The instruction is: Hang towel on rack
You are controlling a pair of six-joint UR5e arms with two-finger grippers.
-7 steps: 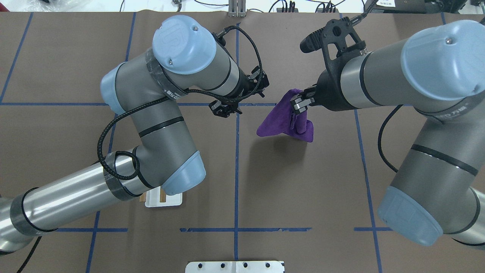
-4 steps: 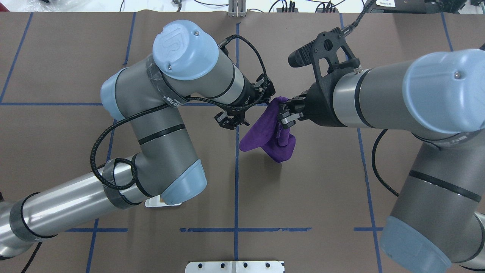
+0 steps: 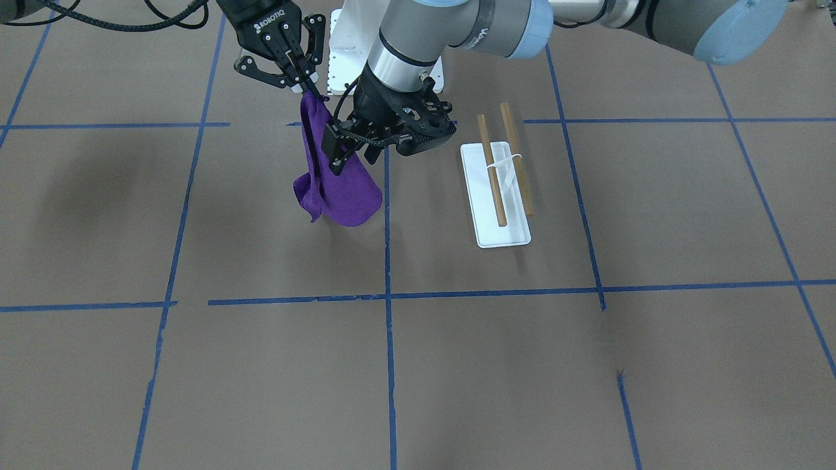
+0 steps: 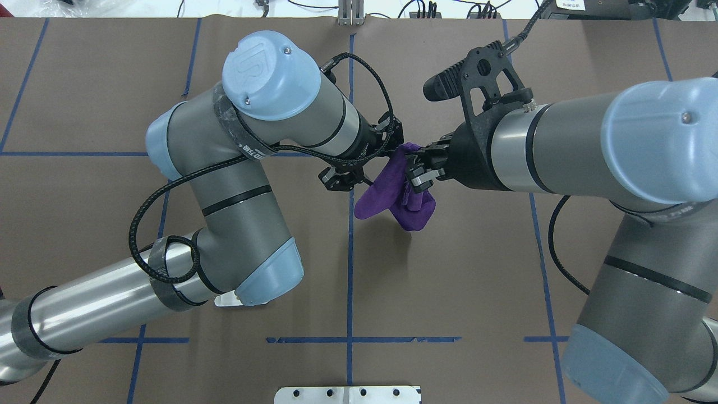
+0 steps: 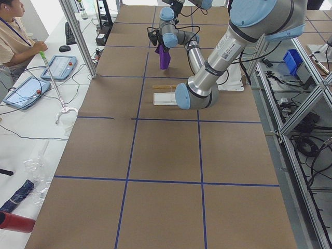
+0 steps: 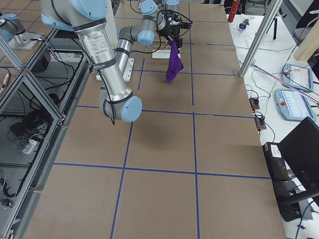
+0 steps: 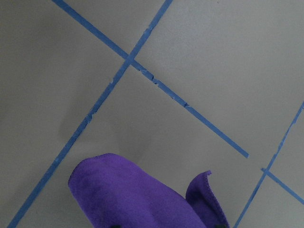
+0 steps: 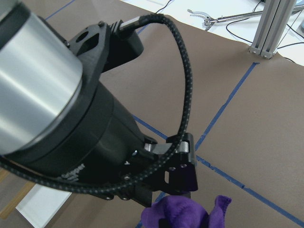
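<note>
The right gripper (image 3: 305, 89) has its fingers pressed together on the top corner of the purple towel (image 3: 336, 186). The cloth hangs from that pinch in a long loose fold, off to the side of the rack (image 3: 496, 196) that the right arm reaches in from. From where I stand I cannot say whether its lower end brushes the table (image 3: 522, 365).

The left gripper (image 3: 351, 154) sits between the rack and the towel with its jaws spread wide. One finger lies against the hanging cloth, and nothing is clamped in it. In its own wrist camera the fingertips barely poke in at the bottom edge, with the towel bulging up between them.

On the right gripper's body I can read "ROBOTIQ" in white. The pale blue cap on the left arm (image 4: 269, 73) carries an embossed "UR". There is printing on that arm's sleeve and on the left gripper's housing too, but it is too small and skewed to read.

The rack is a white base with two wooden rods (image 3: 493, 170) and a white tie across them. From overhead it is nearly all hidden under the left arm's elbow, with only a white corner showing.
</note>
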